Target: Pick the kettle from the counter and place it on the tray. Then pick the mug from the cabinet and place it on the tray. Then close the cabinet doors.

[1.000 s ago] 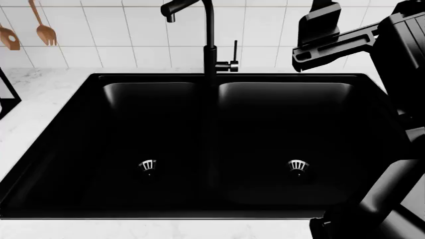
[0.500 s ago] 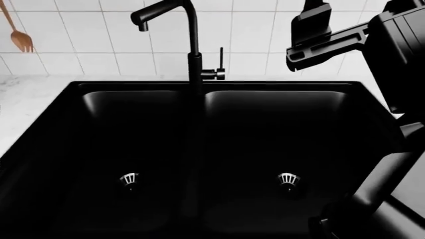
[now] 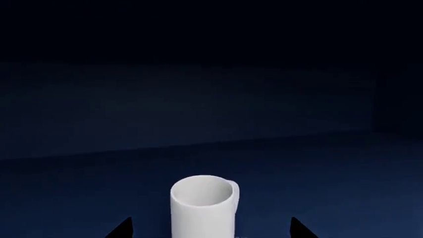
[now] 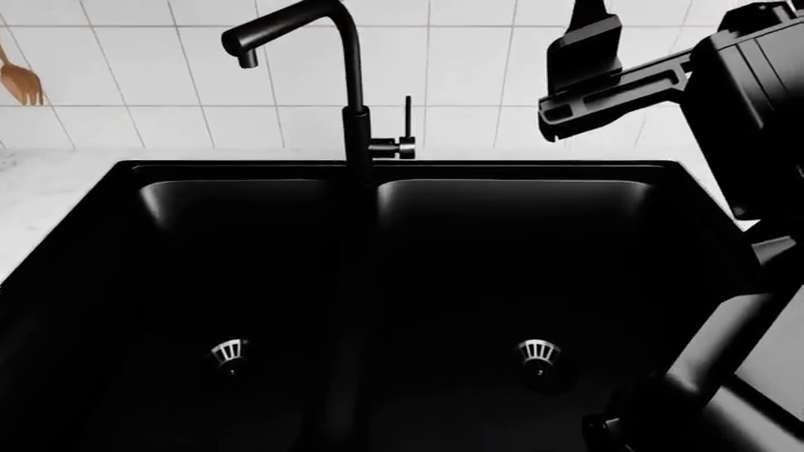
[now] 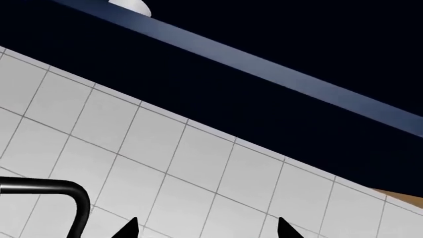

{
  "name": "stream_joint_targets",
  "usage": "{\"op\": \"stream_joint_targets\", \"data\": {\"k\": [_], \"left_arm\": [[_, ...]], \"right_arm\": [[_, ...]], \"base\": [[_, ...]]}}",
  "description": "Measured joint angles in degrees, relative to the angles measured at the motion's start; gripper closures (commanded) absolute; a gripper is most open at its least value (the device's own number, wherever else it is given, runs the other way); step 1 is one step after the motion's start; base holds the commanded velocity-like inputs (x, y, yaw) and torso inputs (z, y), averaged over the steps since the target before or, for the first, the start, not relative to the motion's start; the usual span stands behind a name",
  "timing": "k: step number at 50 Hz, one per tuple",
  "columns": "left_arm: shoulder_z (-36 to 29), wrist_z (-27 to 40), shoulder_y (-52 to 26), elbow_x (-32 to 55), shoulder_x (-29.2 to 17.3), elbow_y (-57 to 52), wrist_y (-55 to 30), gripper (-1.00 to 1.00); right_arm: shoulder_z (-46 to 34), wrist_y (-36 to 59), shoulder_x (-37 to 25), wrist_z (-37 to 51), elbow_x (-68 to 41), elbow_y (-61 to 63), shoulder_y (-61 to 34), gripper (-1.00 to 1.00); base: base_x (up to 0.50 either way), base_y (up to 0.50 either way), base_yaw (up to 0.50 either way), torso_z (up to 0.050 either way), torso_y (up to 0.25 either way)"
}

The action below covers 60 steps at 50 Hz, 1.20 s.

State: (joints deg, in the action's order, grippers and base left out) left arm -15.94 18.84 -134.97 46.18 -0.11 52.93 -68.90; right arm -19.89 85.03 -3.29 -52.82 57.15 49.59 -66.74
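Note:
The white mug [image 3: 203,210] stands upright on the dark blue floor of the cabinet [image 3: 211,109], its handle turned to the right. My left gripper [image 3: 209,229] is open, one fingertip on each side of the mug with a clear gap to its wall. My right gripper [image 5: 206,229] is open too, holding nothing, and faces the white wall tiles below the cabinet's underside [image 5: 264,69]. In the head view only my right arm [image 4: 741,113] shows, raised at the upper right. A strip of the counter [image 4: 44,193] shows at the left. Kettle and tray are out of view.
The black double-basin sink [image 4: 377,169] fills the head view, with a tall black faucet [image 4: 354,104] behind its divider. A wooden utensil [image 4: 15,83] hangs on the tiles at far left. A small white shape [image 5: 130,5] shows above the cabinet edge.
In the head view the sink, faucet and hanging utensils have slid left and a little down, so the view has turned rightward. My right arm keeps nearly the same place.

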Motion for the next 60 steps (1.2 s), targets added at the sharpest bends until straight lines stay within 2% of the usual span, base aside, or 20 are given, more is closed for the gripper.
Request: {"op": "stream_joint_targets", "data": {"k": [31,49,60], "left_arm": [[-0.54,-0.67,-0.01,-0.63,0.11,1.44,0.28,-1.00],[-7.85,-1.15,-0.03,5.38,0.11,4.87,4.53,-1.00],[-8.96,-1.28,-0.03,5.89,0.11,5.08,5.23,-1.00]], "right_arm": [[-0.12,-0.53,0.06,0.77,-0.50,0.30,0.71,-1.00],[0.65,-0.71,-0.41,0.92,-0.69,1.46,2.65,-1.00],[0.75,-0.63,-0.45,0.86,-0.68,1.57,3.06,-1.00]], "base": [[0.03,0.00,0.00,0.000,0.000],[0.01,0.00,0.00,0.000,0.000],[0.11,0.00,0.00,0.000,0.000]]}}
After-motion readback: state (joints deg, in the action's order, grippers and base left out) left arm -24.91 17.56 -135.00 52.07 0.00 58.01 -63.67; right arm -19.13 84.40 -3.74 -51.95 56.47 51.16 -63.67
